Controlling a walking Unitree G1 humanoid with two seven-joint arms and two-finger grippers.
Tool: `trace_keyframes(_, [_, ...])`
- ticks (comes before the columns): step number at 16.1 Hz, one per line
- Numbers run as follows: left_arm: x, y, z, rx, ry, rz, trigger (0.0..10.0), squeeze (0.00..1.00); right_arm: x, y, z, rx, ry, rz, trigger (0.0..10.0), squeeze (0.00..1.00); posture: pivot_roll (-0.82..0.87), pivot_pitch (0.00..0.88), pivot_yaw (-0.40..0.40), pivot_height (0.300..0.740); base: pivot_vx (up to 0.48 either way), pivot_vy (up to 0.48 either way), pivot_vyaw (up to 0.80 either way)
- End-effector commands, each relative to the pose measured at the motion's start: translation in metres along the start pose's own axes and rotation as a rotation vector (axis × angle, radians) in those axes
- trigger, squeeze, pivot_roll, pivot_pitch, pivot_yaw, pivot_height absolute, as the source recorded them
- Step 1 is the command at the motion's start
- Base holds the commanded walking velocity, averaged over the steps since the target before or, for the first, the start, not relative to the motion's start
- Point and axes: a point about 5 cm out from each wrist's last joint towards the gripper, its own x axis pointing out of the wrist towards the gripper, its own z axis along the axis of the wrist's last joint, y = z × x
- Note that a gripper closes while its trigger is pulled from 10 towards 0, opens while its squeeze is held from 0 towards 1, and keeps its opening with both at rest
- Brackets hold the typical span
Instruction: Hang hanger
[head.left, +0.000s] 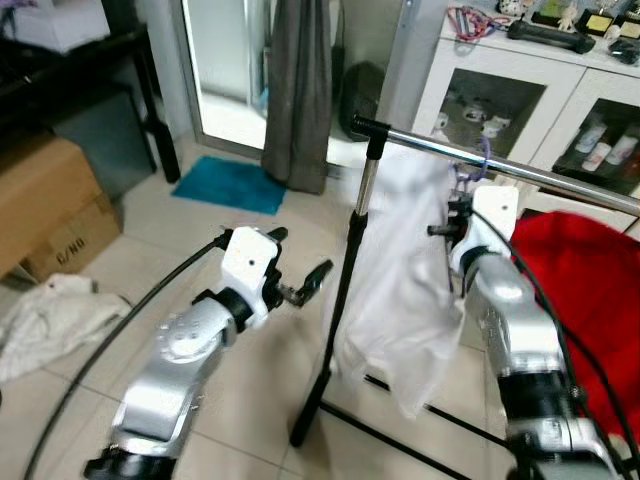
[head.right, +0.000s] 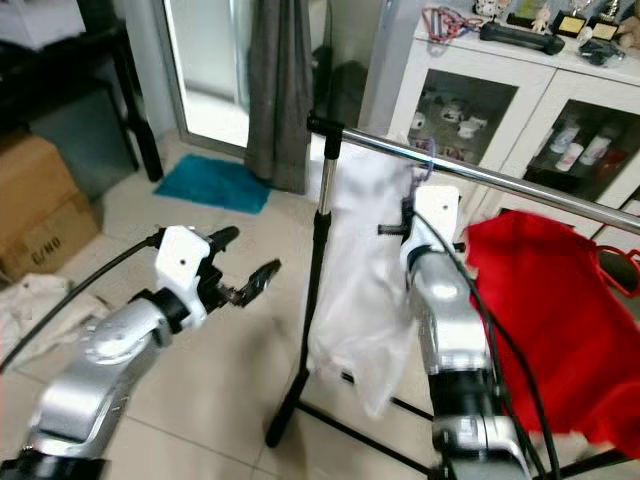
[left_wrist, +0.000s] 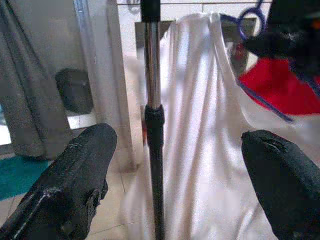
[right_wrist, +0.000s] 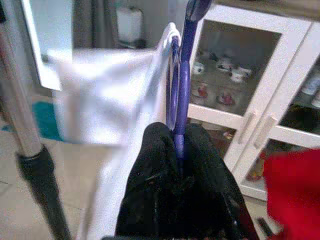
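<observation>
My left gripper hovers in front of me at mid-height, jaws spread wide and holding nothing, aimed toward the upright pole of the clothes rack and standing short of it. Just beyond it, on my right, my right gripper is raised to the rack's horizontal rail, its jaws clamped on the stem of the purple hanger that carries a white garment. The garment drapes down beside the upright pole, and the hanger's hook sits right at the rail (whether it is already seated over the bar or only touching it I cannot tell from here).

I judge the step in hand to be the hanging itself: the hanger is at the rail but I have not let go. The next move calls for making sure the hook lies over the bar, easing the weight onto it, then parting the right jaws and drawing the arm back without dragging the cloth along. The left arm looks free to steady the garment if it swings.

Farther along the rail to my right hangs a red garment, near the white one. Behind the rack stands a white cabinet with glass doors; off to the left, on the tiled floor, lie a teal mat, a cardboard box and a crumpled pale cloth.
</observation>
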Motion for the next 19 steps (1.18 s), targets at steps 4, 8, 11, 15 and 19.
trace_keyframes(4, [-0.006, -0.015, 0.007, -0.034, 0.005, -0.188, 10.0, 0.73, 0.025, -0.005, 0.011, 0.010, 0.061, -0.049, 10.0, 0.00, 0.12, 0.000, -0.071, 0.740, 0.000, 0.000, 0.00])
trace_keyframes(8, [-0.009, -0.020, 0.010, -0.045, 0.027, -0.271, 10.0, 0.00, 0.043, -0.013, 0.016, 0.039, 0.148, -0.069, 10.0, 0.00, 0.12, 0.000, -0.073, 0.740, 0.000, 0.000, 0.00])
trace_keyframes(11, [-0.010, -0.019, 0.010, -0.050, 0.042, -0.282, 10.0, 0.00, 0.052, -0.015, 0.021, 0.032, 0.192, -0.063, 10.0, 0.00, 0.12, 0.000, -0.073, 0.740, 0.000, 0.000, 0.00])
trace_keyframes(15, [-0.014, -0.018, 0.005, -0.041, 0.081, -0.276, 10.0, 0.00, 0.048, -0.011, -0.006, 0.029, 0.344, -0.016, 10.0, 0.00, 0.13, 0.000, -0.087, 0.740, 0.000, 0.000, 0.00])
trace_keyframes(19, [-0.009, -0.017, 0.004, -0.027, 0.081, -0.236, 10.0, 0.00, 0.034, -0.022, -0.002, 0.068, 0.179, 0.094, 10.0, 1.00, 0.11, 0.000, -0.072, 0.740, 0.000, 0.000, 0.00])
